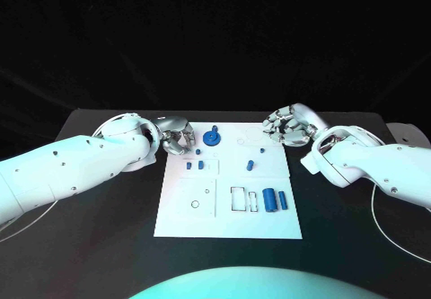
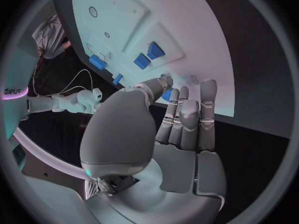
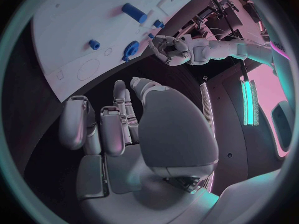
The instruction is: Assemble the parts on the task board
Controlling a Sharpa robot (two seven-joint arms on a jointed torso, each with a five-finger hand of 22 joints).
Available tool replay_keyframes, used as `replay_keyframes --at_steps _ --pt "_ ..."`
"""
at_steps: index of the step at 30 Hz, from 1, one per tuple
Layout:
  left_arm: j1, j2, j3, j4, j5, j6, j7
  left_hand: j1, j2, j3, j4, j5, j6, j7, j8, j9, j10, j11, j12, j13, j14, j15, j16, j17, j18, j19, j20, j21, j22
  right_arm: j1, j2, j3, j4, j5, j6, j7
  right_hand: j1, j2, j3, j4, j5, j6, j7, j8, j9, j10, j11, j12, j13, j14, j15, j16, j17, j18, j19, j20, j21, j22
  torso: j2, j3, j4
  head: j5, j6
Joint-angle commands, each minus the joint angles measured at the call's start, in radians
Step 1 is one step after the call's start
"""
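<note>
In the left wrist view, the silver left hand (image 2: 168, 134) hides most of a small blue part (image 2: 166, 93) behind its thumb. The white task board (image 3: 69, 30) is cut off by the right wrist view's rim.

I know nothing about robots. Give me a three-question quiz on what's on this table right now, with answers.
1. True or false: the right hand holds a blue part.
2. Which hand is nearer the blue gear? A) left hand B) right hand
3. Fill in: the two blue cylinders lie on the board near its ____ edge, by the robot's own sides.

Key
1. False: the wrist view shows nothing in it.
2. A: the left hand sits at the board's left edge beside the gear.
3. Right.
</note>
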Motion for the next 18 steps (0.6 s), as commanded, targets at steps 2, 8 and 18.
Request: replay_keyframes --at_steps 2,8,18 --pt "0.001 -0.034 0.003 0.026 0.311 -0.129 0.1 -0.015 0.007 -0.011 0.005 0.0 -0.001 0.005 -0.008 -0.002 -0.005 0.001 0.005 0.002 -0.036 0.001 -0.035 -0.078 0.008 -0.016 0.001 -0.023 -0.024 0.0 -0.001 0.0 -0.008 -0.286 0.142 -0.07 0.014 -0.019 0.039 -0.013 -0.033 0.008 0.004 -0.016 -0.007 0.006 0.008 -0.147 -0.133 0.015 0.012 -0.006 -0.003 0.015 0.003 0.009 -0.003 0.067 -0.002 0.0014 0.0001 -0.02 0.01" --pt "0.001 -0.097 0.004 0.086 0.624 -0.156 0.256 -0.046 0.009 -0.049 0.029 0.001 0.021 -0.005 -0.006 0.003 0.008 -0.008 0.033 0.011 -0.148 -0.007 -0.172 -0.288 0.008 -0.04 -0.004 -0.11 -0.081 0.0 0.004 0.001 -0.019 -0.582 0.221 -0.146 0.005 -0.041 0.053 -0.019 -0.055 0.021 -0.003 -0.037 -0.016 0.02 0.014 -0.25 -0.243 0.028 0.016 0.013 0.021 0.008 0.021 0.013 0.028 0.088 0.001 -0.0026 0.0009 -0.032 0.023" --pt "-0.001 -0.147 0.002 0.155 1.094 -0.129 0.422 -0.029 0.028 -0.056 0.024 0.004 0.039 -0.008 -0.017 0.004 0.104 -0.017 0.03 0.002 -0.276 -0.004 -0.366 -0.382 0.005 -0.117 0.003 -0.268 -0.172 -0.001 0.036 0.0 -0.041 -0.765 0.27 -0.214 0.013 -0.052 0.081 -0.03 -0.127 0.027 0.008 -0.068 -0.028 0.041 0.026 -0.315 -0.333 0.044 0.027 0.037 0.05 -0.003 0.046 0.014 0.079 0.12 0.0 -0.0048 0.0038 -0.042 0.029"
